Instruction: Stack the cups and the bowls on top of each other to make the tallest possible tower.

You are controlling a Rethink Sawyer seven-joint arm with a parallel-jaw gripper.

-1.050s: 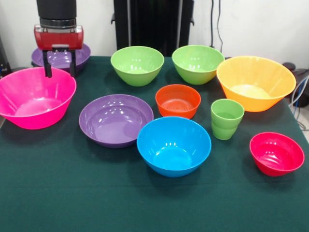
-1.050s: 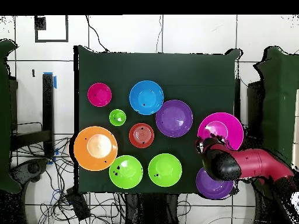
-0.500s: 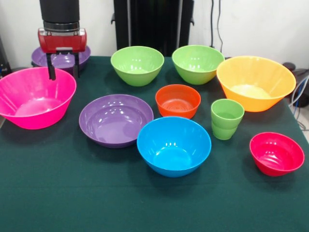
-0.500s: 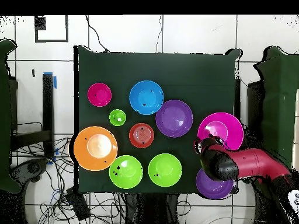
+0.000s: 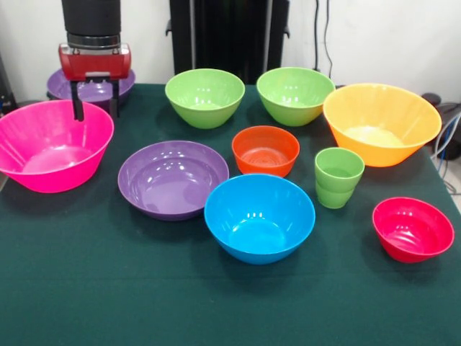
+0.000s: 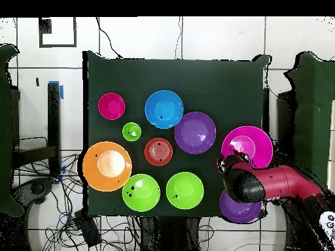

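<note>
Front and overhead views of the table (image 5: 108, 303). The gripper (image 5: 95, 112) hangs above the far rim of the large pink bowl (image 5: 50, 148), its two dark fingers (image 5: 75, 109) spread apart and holding nothing; behind it sits a purple bowl (image 5: 65, 85) at the table's far corner. Compared with the frame half a second earlier, the gripper has shifted only slightly, a little toward the table's middle, and no bowl or cup has moved.

The second purple bowl (image 5: 173, 178) lies near the middle, just beside the blue bowl (image 5: 259, 216). The small orange bowl (image 5: 265, 150) stands behind the blue one. Two green bowls (image 5: 204, 96) (image 5: 295, 94) line the far edge, side by side. The large yellow-orange bowl (image 5: 382, 122) stands by one end of the table, with the green cups (image 5: 338, 176), one nested in the other, just in front of it. The small red bowl (image 5: 413, 228) stands apart, nearest the camera on that side. In the overhead view the arm (image 6: 275, 184) reaches between the pink bowl (image 6: 255, 140) and the rear purple bowl (image 6: 237, 208).
</note>
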